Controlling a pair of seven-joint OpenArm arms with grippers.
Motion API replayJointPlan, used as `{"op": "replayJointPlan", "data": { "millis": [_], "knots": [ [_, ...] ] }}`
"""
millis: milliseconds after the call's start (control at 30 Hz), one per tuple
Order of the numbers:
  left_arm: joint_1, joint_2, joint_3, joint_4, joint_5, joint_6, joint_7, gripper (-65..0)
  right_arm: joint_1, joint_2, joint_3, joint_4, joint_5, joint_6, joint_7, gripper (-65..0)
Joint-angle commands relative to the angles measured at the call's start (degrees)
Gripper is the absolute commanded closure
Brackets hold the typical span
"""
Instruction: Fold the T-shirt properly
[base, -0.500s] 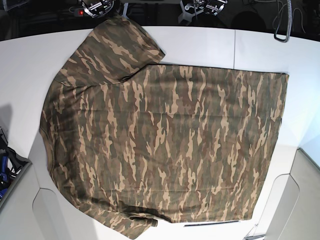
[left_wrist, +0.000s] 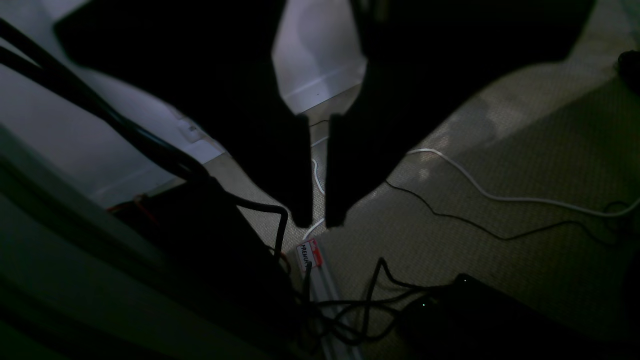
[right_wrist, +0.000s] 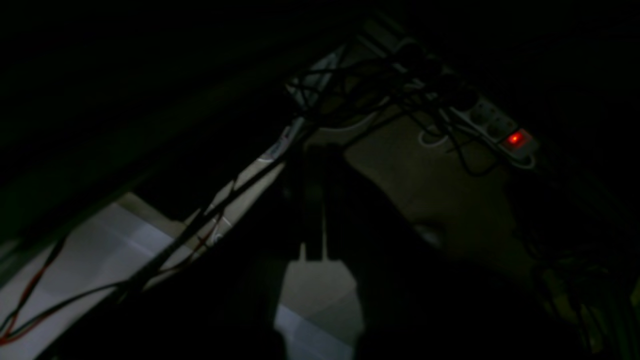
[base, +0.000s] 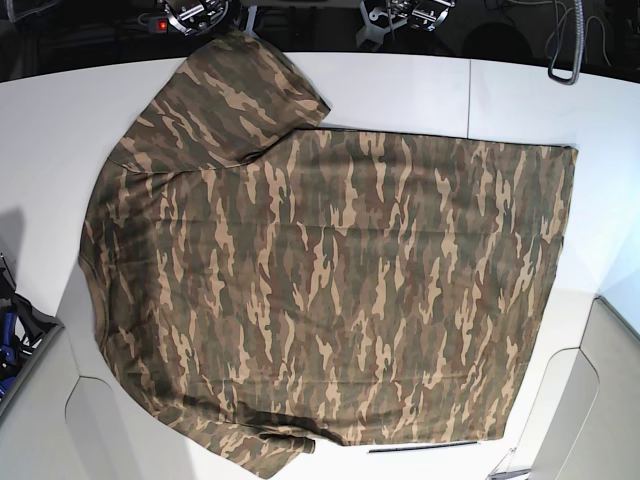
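The camouflage T-shirt (base: 330, 270) lies spread flat on the white table (base: 400, 90). Its hem is to the right, one sleeve (base: 240, 90) points to the far edge and the other sleeve (base: 265, 450) hangs at the near edge. Both arms are parked beyond the far edge, off the cloth: the right arm (base: 195, 15) at the upper left and the left arm (base: 410, 12) at the upper middle. My left gripper (left_wrist: 319, 220) hangs over the floor, its fingers almost together and holding nothing. My right gripper (right_wrist: 316, 155) is a dark shape, shut and empty.
Under the wrist cameras lies carpeted floor with a white cable (left_wrist: 500, 197), tangled black cables (left_wrist: 360, 305) and a power strip with a red light (right_wrist: 515, 139). A blue-and-black object (base: 8, 335) sits at the table's left edge. A black cable (base: 565, 50) hangs at the far right.
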Motion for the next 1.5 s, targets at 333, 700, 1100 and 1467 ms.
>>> {"op": "replayJointPlan", "data": {
  "millis": [333, 700, 1100, 1467],
  "knots": [
    [-0.1, 0.1, 0.1, 0.3, -0.3, -0.9, 0.0, -5.6, 0.2, 0.1, 0.0, 0.5, 0.4, 0.7, -0.1, 0.0],
    [4.1, -2.5, 0.1, 0.5, -3.3, -10.8, 0.4, -5.6, -4.5, 1.9, 0.0, 0.6, 0.4, 4.4, -0.2, 0.0],
    [17.5, -9.5, 0.0, 20.3, -5.9, -17.2, 0.5, -5.6, -17.6, 10.7, 0.0, 15.8, 7.7, 5.9, -0.2, 0.0],
    [31.3, -14.4, -1.1, 42.7, -9.1, -17.2, 3.0, -5.6, -34.0, 20.9, 0.0, 41.2, 13.7, 10.8, -0.2, 0.0]
  ]
}}
